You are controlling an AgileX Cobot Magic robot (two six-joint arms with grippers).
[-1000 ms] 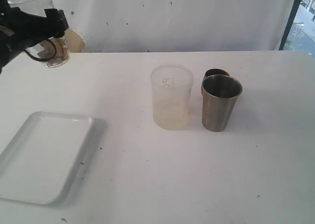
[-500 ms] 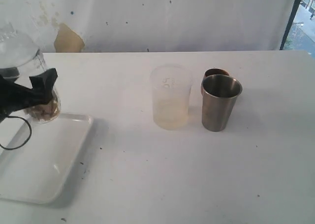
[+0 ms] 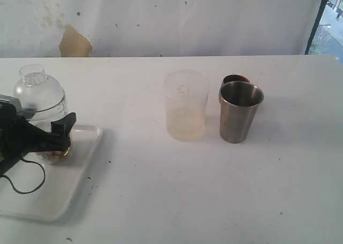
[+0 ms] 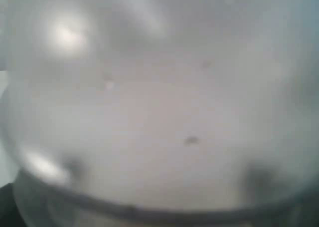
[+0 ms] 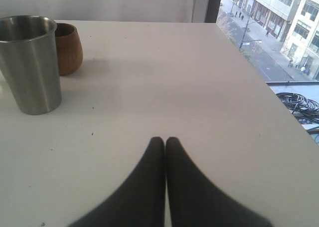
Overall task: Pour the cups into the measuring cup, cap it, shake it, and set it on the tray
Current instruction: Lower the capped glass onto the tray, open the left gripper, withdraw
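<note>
I judge the task to be nearly finished. The measuring cup (image 3: 43,107) already carries its domed lid (image 3: 35,82), and something brownish lies at its bottom, so pouring and capping look done. Whether it was shaken, the pictures cannot tell me. The cup is at about 9 o'clock on the tabletop (image 3: 161,201), over the far corner of the tray (image 3: 64,185). I cannot tell if its base touches the tray. It stands upright with its long axis vertical, and the lid's small opening points straight up. The left tool (image 3: 53,139) is closed around the cup's lower part. Its wrist view is only a blur of clear plastic, which agrees with this. What is left, in my opinion, is to seat the cup and let it go. The right tool (image 5: 165,152) is closed on nothing, its fingers touching each other above bare tabletop. The frosted tumbler (image 3: 186,105) stands in the middle, the steel cup (image 3: 240,111) at its 3 o'clock, and the wooden cup (image 3: 235,81) just behind the steel one.
</note>
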